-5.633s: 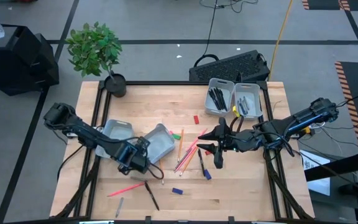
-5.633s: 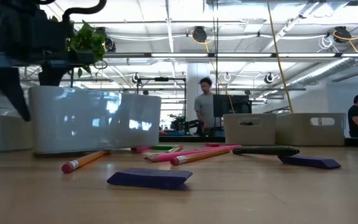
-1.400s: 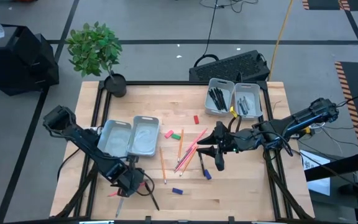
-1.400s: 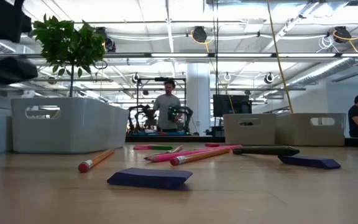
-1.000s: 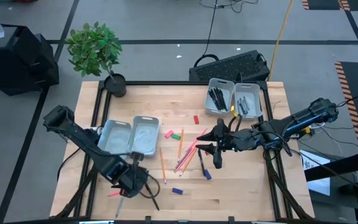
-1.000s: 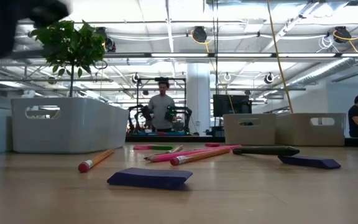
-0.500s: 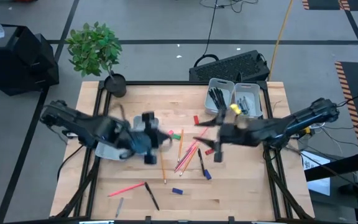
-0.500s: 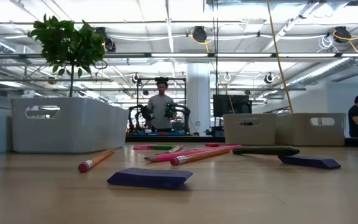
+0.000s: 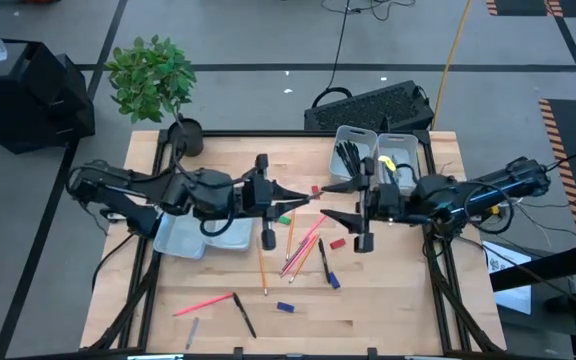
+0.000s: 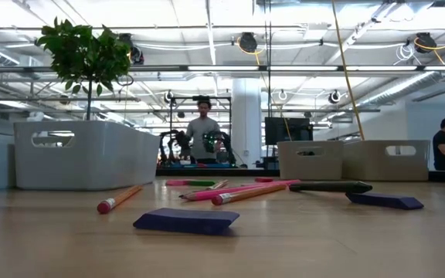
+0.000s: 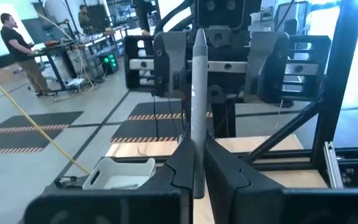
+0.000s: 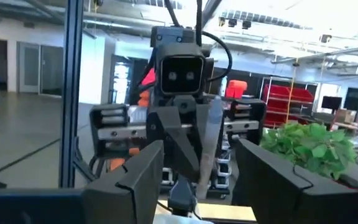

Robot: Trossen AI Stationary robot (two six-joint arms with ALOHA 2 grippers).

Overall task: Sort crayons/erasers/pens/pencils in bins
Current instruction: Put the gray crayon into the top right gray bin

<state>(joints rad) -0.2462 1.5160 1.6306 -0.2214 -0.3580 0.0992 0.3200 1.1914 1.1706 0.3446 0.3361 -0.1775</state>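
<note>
My left gripper [image 9: 293,197] hangs above the table's middle, shut on a thin grey stick [image 11: 197,93]. The stick points at my right gripper [image 9: 330,200], which faces it, open. In the right wrist view the stick [image 12: 212,146] shows in the left gripper [image 12: 188,134], beyond my own spread right gripper [image 12: 197,177]. Orange and pink pencils [image 9: 303,240], black pens [image 9: 243,318] and small erasers [image 9: 285,307] lie loose on the wood. Two grey bins [image 9: 183,235] sit under the left arm. Two more bins [image 9: 353,155], one holding black pens and the other grey sticks, stand at the far right. My left gripper pinches the grey stick between its two fingers at the stick's rear part [image 11: 197,168]. The fingers run level along the stick and come from the table's left. The stick juts forward past the fingertips, lifted clear of the table, with its free end [image 11: 199,37] toward the right gripper.
A potted plant [image 9: 153,80] stands at the far left corner and a black keyboard [image 9: 373,105] lies beyond the far edge. A pink pencil [image 9: 205,303] and another grey stick [image 9: 190,333] lie near the front left. In the low view a person [image 10: 202,135] stands far behind the table.
My left gripper has risen from the table's near left and swung toward the middle, now level and pointing right with the grey stick. My right gripper has shifted slightly toward the far edge and now faces the left one. Most loose items on the table have kept still.
</note>
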